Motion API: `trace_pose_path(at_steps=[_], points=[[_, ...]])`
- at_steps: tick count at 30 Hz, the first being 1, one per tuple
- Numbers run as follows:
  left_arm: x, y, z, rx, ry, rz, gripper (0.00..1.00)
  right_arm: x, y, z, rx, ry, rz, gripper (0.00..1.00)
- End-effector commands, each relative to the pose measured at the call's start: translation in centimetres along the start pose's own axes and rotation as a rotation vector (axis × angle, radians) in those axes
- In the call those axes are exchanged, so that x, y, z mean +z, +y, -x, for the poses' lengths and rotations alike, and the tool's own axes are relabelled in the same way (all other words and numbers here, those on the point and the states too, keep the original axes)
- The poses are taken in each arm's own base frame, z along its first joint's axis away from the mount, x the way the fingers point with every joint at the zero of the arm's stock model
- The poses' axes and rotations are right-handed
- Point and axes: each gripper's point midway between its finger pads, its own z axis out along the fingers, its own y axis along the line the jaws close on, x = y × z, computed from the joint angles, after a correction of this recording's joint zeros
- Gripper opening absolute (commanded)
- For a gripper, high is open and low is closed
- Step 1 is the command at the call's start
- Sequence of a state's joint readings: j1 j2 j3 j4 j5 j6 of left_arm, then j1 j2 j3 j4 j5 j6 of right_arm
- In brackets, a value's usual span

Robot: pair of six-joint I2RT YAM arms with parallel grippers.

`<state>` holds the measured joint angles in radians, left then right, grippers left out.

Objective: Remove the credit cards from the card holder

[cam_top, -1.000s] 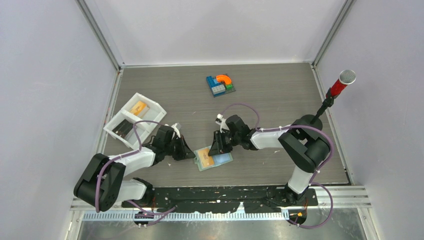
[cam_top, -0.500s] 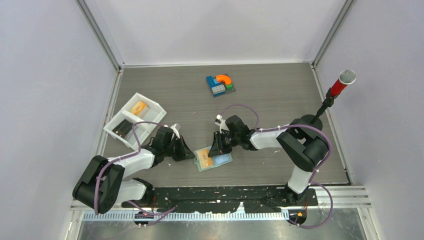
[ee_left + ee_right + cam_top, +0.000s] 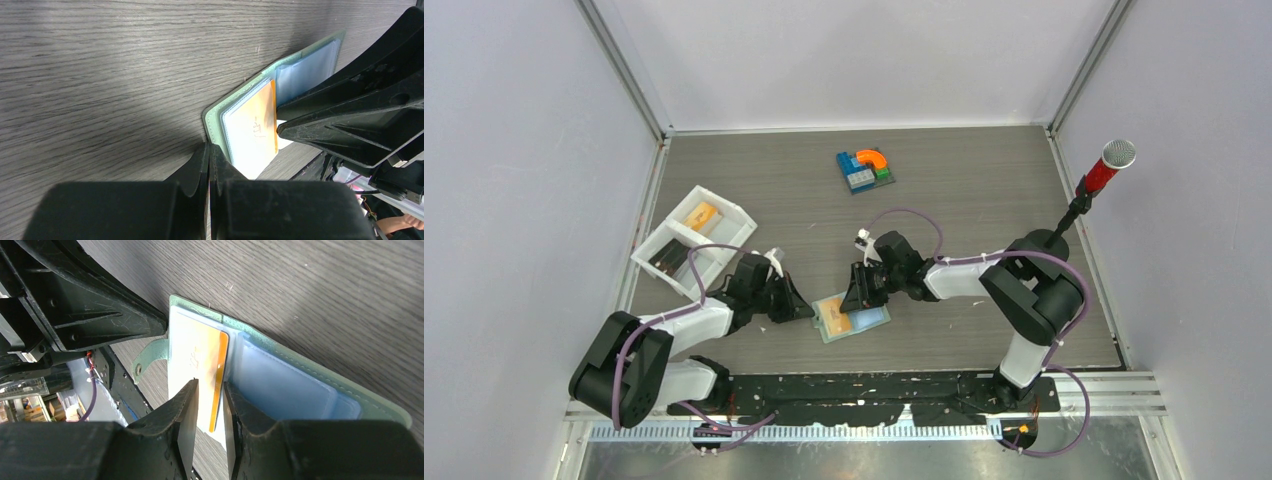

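The card holder (image 3: 867, 320) lies open on the table (image 3: 984, 190), low and centre in the top view, between the two grippers, which cover parts of it there. Left gripper (image 3: 209, 146): the fingers are pressed together with no gap visible, and the tips sit at the corner of the holder's green cover. Whether the cover edge is nipped between them cannot be made out, because the gripper body fills the bottom of its own wrist view. Right gripper (image 3: 210, 385): the fingers are narrowly apart, standing over the left-hand page of the holder, and the lower end of the orange card (image 3: 220, 365) shows in the gap. Contact between fingers and card cannot be confirmed. The orange card sits inside a pale sleeve (image 3: 187, 347) that clouds most of its face. Only a strip along its right edge shows bright orange, and the marks on it are unreadable. The blue sleeve (image 3: 285, 382) on the right-hand page is too cloudy to show any content. The closure tab (image 3: 145, 356) sticks out at the holder's left edge in the right wrist view. A white tray (image 3: 728, 205) at the left of the top view holds a second orange card (image 3: 701, 215) and a dark card (image 3: 667, 262) in separate compartments, both too small for detail. A toy block cluster (image 3: 865, 170) lies at upper centre, well apart from the holder.
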<state>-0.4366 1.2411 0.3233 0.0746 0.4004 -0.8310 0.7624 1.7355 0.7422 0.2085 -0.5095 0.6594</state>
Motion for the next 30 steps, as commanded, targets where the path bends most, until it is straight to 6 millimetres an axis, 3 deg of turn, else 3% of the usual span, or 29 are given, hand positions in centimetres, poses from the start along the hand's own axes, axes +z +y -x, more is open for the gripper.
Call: trace_pose_path(at_steps=[1,18,30], points=[[-0.1,0.5,-0.2,-0.006,0.006,0.031,0.00,-0.5,-0.1,1.1,-0.026,-0.045,-0.056,0.33],[-0.3,-0.6,0.2,-0.023,-0.005,-0.003,0.00,0.6,0.7,0.1,-0.076,0.031,-0.027,0.35],[-0.3,-0.9,0.4,-0.033,-0.011,-0.008,0.00,0.6,0.2,0.5,-0.038,0.025,-0.025,0.27]])
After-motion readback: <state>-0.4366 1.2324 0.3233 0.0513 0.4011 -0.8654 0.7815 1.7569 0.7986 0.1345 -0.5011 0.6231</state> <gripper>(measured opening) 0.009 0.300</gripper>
